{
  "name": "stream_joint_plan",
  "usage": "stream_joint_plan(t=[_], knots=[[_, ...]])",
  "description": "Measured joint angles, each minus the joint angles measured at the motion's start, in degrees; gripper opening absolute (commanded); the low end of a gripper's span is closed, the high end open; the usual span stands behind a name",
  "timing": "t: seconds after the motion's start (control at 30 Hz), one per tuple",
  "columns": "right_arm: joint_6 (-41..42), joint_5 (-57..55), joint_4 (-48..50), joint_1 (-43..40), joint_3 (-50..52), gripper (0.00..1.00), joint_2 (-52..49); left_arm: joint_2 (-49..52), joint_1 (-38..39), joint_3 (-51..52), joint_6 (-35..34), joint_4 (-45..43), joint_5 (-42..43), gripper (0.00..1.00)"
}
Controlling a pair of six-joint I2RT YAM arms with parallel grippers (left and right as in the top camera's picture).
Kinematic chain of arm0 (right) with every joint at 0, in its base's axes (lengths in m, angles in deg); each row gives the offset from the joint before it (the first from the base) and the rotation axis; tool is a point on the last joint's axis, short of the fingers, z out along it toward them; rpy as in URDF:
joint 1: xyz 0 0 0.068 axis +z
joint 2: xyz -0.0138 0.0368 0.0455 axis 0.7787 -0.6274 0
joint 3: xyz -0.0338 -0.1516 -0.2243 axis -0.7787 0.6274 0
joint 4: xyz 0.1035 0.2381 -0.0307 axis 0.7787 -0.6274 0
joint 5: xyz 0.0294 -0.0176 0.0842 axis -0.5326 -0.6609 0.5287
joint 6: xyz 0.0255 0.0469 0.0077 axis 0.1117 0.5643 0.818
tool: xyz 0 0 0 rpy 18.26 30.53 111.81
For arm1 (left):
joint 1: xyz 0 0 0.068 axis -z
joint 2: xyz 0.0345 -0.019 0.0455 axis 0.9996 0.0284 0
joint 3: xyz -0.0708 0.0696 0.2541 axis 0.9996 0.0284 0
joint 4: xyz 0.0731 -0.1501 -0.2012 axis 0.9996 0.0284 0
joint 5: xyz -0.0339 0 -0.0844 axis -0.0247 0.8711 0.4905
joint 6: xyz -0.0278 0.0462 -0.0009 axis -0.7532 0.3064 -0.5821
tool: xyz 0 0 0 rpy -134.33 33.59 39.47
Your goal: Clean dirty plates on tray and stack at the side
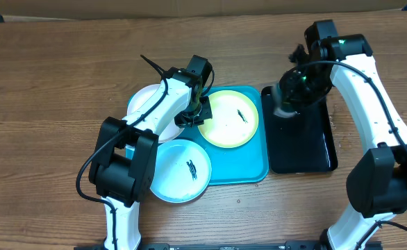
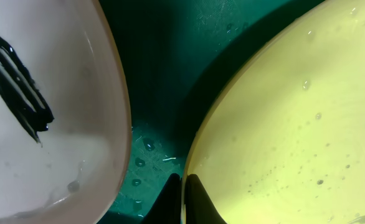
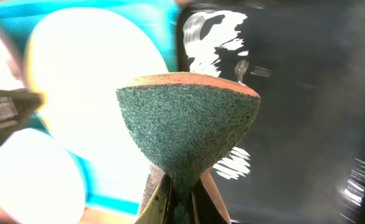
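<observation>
Nearest: light blue plate (image 1: 183,170), overhanging near corner of tray (image 1: 248,167). Mid-tray: yellow-green plate (image 1: 229,119), left end effector (image 1: 197,111) seemingly pinching its edge. Beyond: white plate (image 1: 143,101), half hidden under left arm (image 1: 160,110). Farthest: right end effector (image 3: 181,196) clamping sponge (image 3: 185,130) above black tray (image 1: 308,149).

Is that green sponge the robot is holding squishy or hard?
Probably squishy: the green sponge narrows to a thin waist where the right gripper pinches it, then fans out below. Its fuzzy scrubbing face looks rough, so it likely won't slip. It hangs down from that narrow pinch, so it's probably light.
</observation>
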Motion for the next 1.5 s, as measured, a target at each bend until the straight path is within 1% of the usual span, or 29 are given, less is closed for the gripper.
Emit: stream_joint_plan(t=[0.07, 0.27, 0.37, 0.5, 0.6, 0.83, 0.97, 1.1, 1.27, 1.5], knots=[[-1.1, 4.0, 1.4, 1.2, 0.0, 0.04, 0.0, 0.0, 0.0, 0.0, 0.0, 0.0, 0.0, 0.04], [-2.3, 4.5, 5.8, 6.7, 0.9, 0.04, 0.0, 0.0, 0.0, 0.0, 0.0, 0.0, 0.0, 0.04], [-2.2, 0.8, 8.4, 10.1, 2.7, 0.04, 0.0, 0.0, 0.0, 0.0, 0.0, 0.0, 0.0, 0.04], [-0.9, -7.8, 12.5, 14.8, 6.5, 0.04, 0.0, 0.0, 0.0, 0.0, 0.0, 0.0, 0.2, 0.04], [-0.2, -12.1, 15.7, 16.8, 9.1, 0.04, 0.0, 0.0, 0.0, 0.0, 0.0, 0.0, 0.2, 0.04], [0.6, -16.3, 25.9, 17.2, 17.3, 0.04, 0.0, 0.0, 0.0, 0.0, 0.0, 0.0, 0.2, 0.04], [0.7, -15.8, 32.3, 17.2, 21.8, 0.04, 0.0, 0.0, 0.0, 0.0, 0.0, 0.0, 0.2, 0.04], [0.7, -15.3, 36.4, 17.2, 24.1, 0.04, 0.0, 0.0, 0.0, 0.0, 0.0, 0.0, 0.2, 0.04], [0.7, -15.2, 39.4, 17.2, 25.1, 0.04, 0.0, 0.0, 0.0, 0.1, 0.0, 0.0, 0.2, 0.04], [0.7, -15.2, 40.4, 17.2, 25.8, 0.04, 0.0, 0.0, 0.0, 0.1, 0.0, 0.0, 0.2, 0.04]])
